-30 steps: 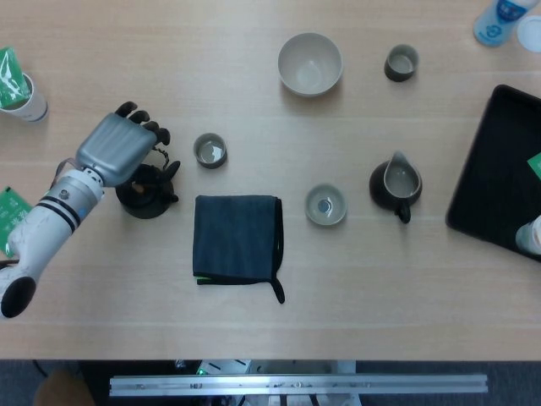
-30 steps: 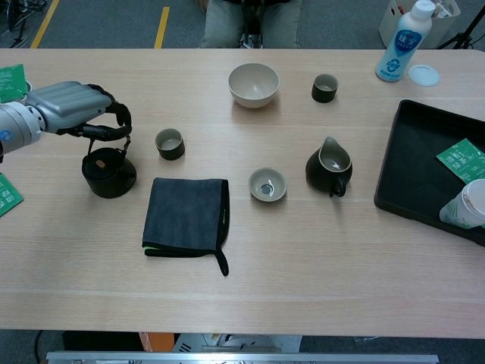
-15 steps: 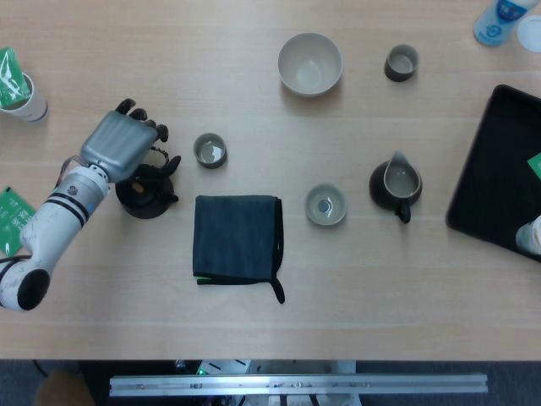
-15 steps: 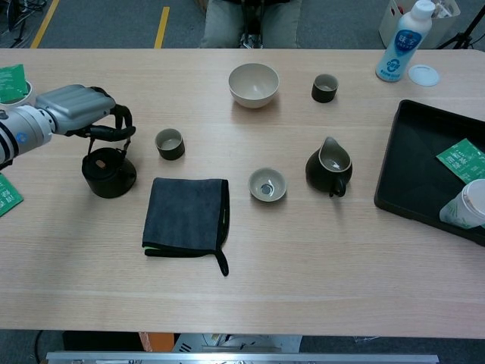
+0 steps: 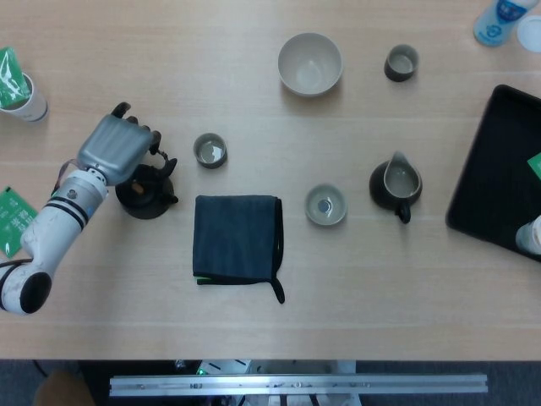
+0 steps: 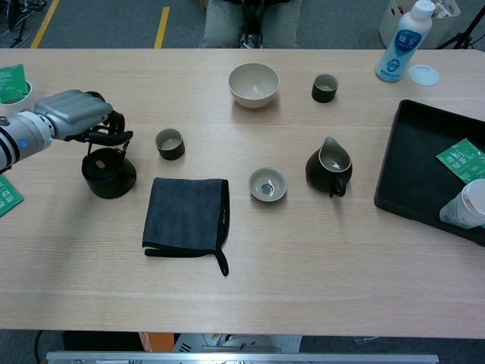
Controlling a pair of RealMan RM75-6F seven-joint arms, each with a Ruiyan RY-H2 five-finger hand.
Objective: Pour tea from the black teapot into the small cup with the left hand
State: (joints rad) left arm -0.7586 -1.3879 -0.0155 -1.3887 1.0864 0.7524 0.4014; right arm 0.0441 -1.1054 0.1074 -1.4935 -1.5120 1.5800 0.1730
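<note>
Left hand: your left hand (image 5: pixel 112 148) (image 6: pixel 76 114) sits at the left of the frame, over the black teapot (image 5: pixel 145 193) (image 6: pixel 108 174). Its fingers (image 6: pixel 114 135) curl down at the teapot's handle; you cannot tell from either view whether they actually grip it.
Black teapot: it stands upright on the desk (image 5: pixel 355 279) (image 6: pixel 318 258), left of centre, partly hidden under your hand in the head view.
Small cup: the dark small cup (image 5: pixel 210 150) (image 6: pixel 170 143) stands just right of the teapot, apart from it, above the cloth.
Cloth: a dark folded cloth (image 5: pixel 237 242) (image 6: pixel 186 214) lies flat at lower centre, below the cup and right of the teapot.
Pitcher: a dark pitcher (image 5: pixel 396 186) (image 6: pixel 330 168) stands right of centre, with a pale shallow cup (image 5: pixel 325 205) (image 6: pixel 267 184) near its left.
Bowl: a pale bowl (image 5: pixel 310 63) (image 6: pixel 253 84) sits at upper centre; another dark cup (image 5: pixel 401 63) (image 6: pixel 324 87) stands to its right.
Tray: a black tray (image 5: pixel 490 169) (image 6: pixel 413 159) fills the right edge.
Bottle: a white bottle (image 6: pixel 402 39) stands at the upper right of the chest view.
Right hand: it shows in neither view.
</note>
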